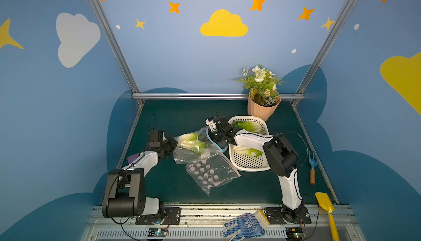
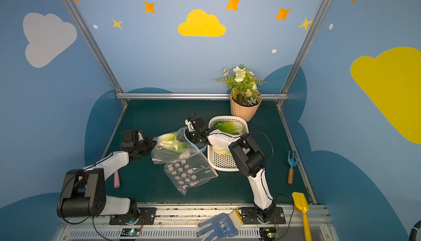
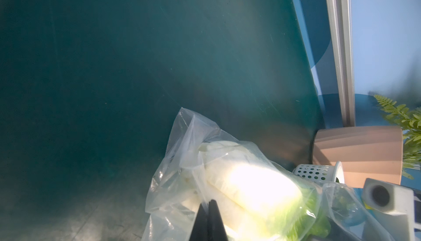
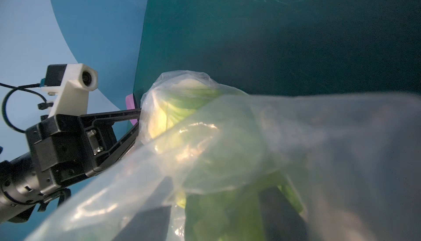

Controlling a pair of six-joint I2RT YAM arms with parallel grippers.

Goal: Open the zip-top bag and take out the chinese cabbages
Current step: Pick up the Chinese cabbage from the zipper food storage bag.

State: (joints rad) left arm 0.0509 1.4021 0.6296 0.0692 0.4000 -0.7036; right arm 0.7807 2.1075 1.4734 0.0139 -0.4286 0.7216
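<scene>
The clear zip-top bag (image 1: 193, 153) (image 2: 169, 156) lies mid-table with its blue-edged mouth toward the basket. One of the chinese cabbages (image 1: 191, 141) (image 3: 250, 182) is still inside it. Two more lie in the white perforated basket (image 1: 250, 168), one at the far end (image 1: 248, 126) and one partly under my right arm (image 1: 249, 151). My left gripper (image 1: 174, 143) (image 3: 209, 202) is shut on the plastic at the bag's closed end. My right gripper (image 1: 213, 137) (image 4: 219, 187) is inside the bag's mouth, with its jaws apart on either side of the cabbage's green leaves.
A second clear bag (image 1: 209, 176) of pink round pieces lies just in front, touching the first. A potted white-flowered plant (image 1: 262, 100) stands behind the basket. A small garden fork (image 1: 312, 169), yellow shovel (image 1: 325, 208) and dotted glove (image 1: 245, 226) lie right and front.
</scene>
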